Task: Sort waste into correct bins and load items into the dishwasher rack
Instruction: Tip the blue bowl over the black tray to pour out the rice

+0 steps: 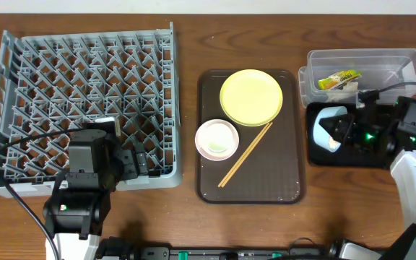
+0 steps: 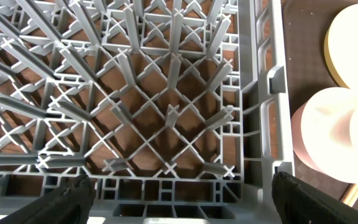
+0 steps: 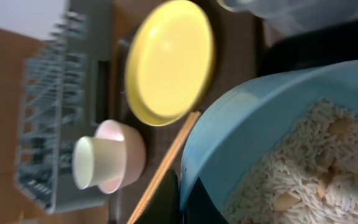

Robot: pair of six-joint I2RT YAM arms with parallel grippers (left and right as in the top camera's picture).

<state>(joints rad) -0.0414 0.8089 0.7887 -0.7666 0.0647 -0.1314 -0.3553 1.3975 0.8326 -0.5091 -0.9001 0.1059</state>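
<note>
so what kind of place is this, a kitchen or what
Probably a tabletop dish-clearing test setup, not a real kitchen: a grey dishwasher rack sits straight on the wooden table, beside a brown tray with a yellow plate, and a clear tub holds a wrapper.

On the dark brown serving tray sit a pale yellow-green plate, a white bowl and tan wooden chopsticks. Left of that tray, the rack is grey, lattice-patterned. Right of it: light blue bowl, white rice, black tray, yellow wrapper printed orange
</note>
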